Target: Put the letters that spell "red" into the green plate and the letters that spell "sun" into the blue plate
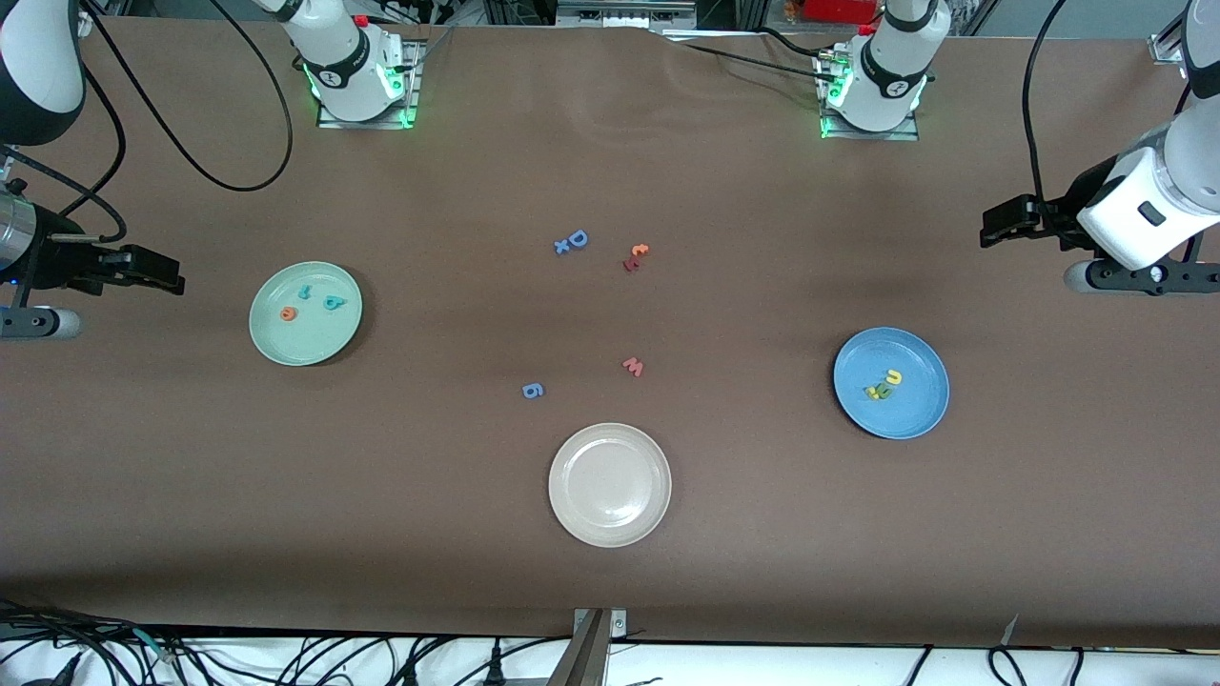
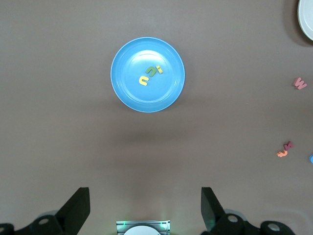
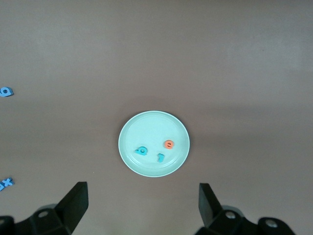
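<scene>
Both plates [image 1: 272, 324] [image 1: 915, 414] filled, well apart from open, raised grippers [image 1: 172, 276] [image 1: 991, 229].

Soft, even light falls from above on the brown table [image 1: 762, 534], the white plate [image 1: 610, 485] shines a little, small green lamps glow at twelve o'clock, and shadows stay faint.

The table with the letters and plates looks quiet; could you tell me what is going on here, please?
Neither arm is handling anything. The left gripper and the right gripper hang open at their own ends of the table. The green plate holds an orange e, a teal d and a teal r; the blue plate holds three yellow and olive letters. Other letters lie on the table, and the beige plate holds nothing.
</scene>
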`<state>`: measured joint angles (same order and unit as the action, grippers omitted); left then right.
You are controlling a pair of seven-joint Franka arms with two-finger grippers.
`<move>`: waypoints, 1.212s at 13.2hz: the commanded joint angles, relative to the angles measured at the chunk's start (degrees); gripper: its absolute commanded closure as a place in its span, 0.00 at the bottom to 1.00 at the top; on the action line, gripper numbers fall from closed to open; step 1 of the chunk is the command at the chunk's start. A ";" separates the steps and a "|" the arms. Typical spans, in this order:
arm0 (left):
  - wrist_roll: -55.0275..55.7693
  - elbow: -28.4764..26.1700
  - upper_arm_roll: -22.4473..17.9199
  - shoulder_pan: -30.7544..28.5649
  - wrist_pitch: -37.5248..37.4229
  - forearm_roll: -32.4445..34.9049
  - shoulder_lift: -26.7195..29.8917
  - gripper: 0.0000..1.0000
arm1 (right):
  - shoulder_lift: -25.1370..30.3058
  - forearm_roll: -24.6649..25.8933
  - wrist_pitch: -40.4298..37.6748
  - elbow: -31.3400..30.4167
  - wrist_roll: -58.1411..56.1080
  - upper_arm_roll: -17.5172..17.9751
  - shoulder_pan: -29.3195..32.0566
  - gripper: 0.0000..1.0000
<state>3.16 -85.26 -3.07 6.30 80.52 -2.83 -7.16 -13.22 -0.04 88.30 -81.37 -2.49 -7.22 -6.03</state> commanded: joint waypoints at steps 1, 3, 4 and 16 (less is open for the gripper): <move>-1.22 -0.35 0.00 -0.15 -0.18 0.98 0.13 0.00 | 0.30 0.56 -0.06 -0.28 0.64 0.10 0.05 0.00; -1.57 -0.35 -0.09 -0.41 -0.27 0.98 -0.40 0.00 | 0.30 0.56 -0.06 -0.28 0.64 0.10 0.05 0.00; -1.49 -0.35 0.00 -0.59 -0.27 0.98 -0.40 0.00 | 0.30 0.56 -0.06 -0.28 0.64 0.10 0.05 0.00; -1.22 0.18 0.09 -0.24 -0.18 1.42 -0.75 0.00 | 0.30 0.48 -0.06 -0.28 0.64 0.10 0.05 0.00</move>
<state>3.10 -85.59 -3.07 5.99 80.50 -2.82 -7.59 -13.22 -0.04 88.30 -81.37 -2.48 -7.22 -6.03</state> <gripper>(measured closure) 0.000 0.000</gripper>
